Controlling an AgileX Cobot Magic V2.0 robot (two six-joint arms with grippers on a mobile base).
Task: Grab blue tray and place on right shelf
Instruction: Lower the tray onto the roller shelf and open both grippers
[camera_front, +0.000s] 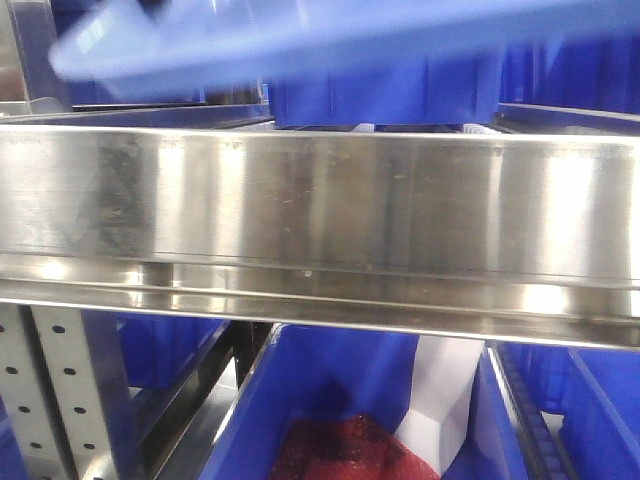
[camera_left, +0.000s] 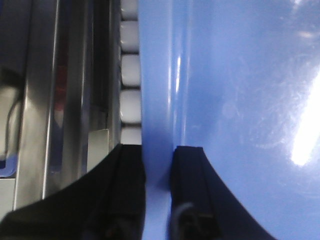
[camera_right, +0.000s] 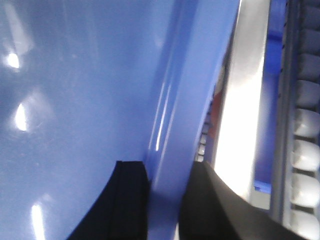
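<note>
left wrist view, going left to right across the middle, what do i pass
shelf rail → white rollers → blue tray

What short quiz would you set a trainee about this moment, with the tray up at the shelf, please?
1. True or false: only the left gripper holds the blue tray, while the right gripper is free.
2. In the front view, what shows inside the dark-blue bin under the right shelf's rail? A) nothing B) something red C) a yellow bottle
3. Fill in: in the front view the tray is ____ the rail.
Key: 1 false, both grippers clamp the tray's rim; 2 B, the red material; 3 above.
</note>
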